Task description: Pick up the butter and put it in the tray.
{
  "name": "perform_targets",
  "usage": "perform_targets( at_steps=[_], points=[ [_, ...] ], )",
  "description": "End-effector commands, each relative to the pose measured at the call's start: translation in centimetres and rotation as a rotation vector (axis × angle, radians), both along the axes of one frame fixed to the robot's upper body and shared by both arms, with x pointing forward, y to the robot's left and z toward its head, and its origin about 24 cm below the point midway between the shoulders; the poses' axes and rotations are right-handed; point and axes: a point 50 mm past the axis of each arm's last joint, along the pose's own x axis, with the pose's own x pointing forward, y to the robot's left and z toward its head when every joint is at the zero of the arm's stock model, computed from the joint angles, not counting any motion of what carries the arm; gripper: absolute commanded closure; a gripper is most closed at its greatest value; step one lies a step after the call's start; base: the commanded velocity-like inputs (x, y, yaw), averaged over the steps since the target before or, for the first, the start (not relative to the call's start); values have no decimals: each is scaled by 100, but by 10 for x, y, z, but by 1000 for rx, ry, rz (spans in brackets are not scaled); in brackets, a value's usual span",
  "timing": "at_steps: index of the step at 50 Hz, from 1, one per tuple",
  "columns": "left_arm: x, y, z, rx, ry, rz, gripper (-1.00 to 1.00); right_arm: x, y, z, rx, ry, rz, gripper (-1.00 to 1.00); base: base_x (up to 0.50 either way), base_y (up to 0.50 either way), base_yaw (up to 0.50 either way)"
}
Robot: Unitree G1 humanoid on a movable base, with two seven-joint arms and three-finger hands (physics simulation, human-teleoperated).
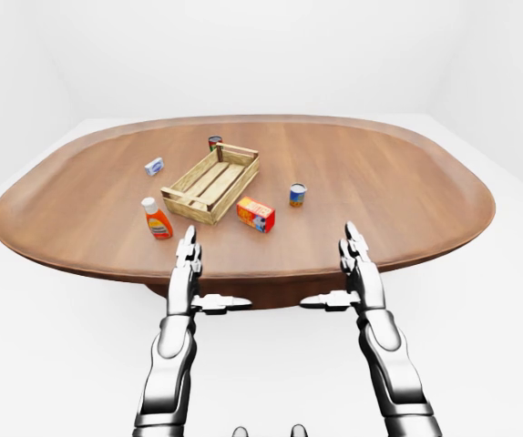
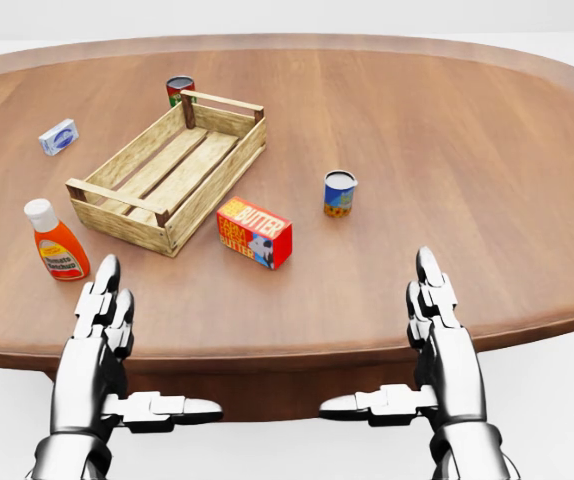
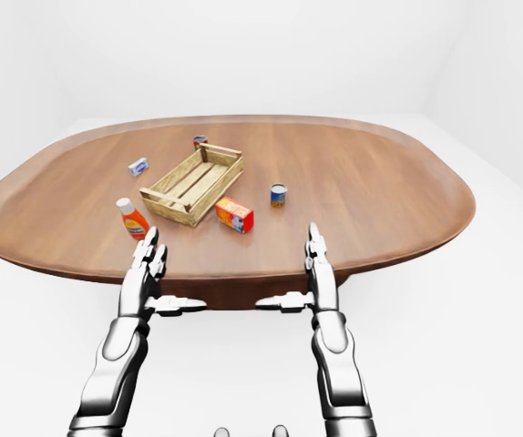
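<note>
The butter is a red and orange box lying on the wooden table, just right of the near corner of the tray. The tray is an open slatted wooden crate, set at an angle, with nothing in it. My left hand hovers at the table's near edge, below the ketchup bottle, fingers straight up and thumb pointing inward. My right hand mirrors it lower right of the butter. Both are open, hold nothing, and stand well short of the butter.
A ketchup bottle stands left of the tray. A small blue-and-white box lies further up on the left. A dark can sits behind the tray's far corner, and a blue can stands right of the butter. The oval table spreads wide.
</note>
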Motion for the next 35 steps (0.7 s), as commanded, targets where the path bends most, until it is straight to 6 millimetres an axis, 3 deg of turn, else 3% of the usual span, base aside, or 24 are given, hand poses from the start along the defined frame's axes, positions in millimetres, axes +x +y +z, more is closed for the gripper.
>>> perform_targets(
  at_steps=[1,16,28,35],
  points=[
    [-4,9,7,-4,-15,-1,-100,-4,-6,7,-20,-30,10,-100,0,0,0],
    [-35,9,43,-7,-135,-28,-100,-31,-7,41,-115,-117,-17,-100,0,0,0],
    [-61,12,72,-17,-255,-26,-100,-69,-8,90,-122,-316,-23,-100,0,0,0],
    [-69,17,86,-21,-313,-17,-100,-74,-9,94,-133,-328,-27,-100,0,0,0]
  ],
)
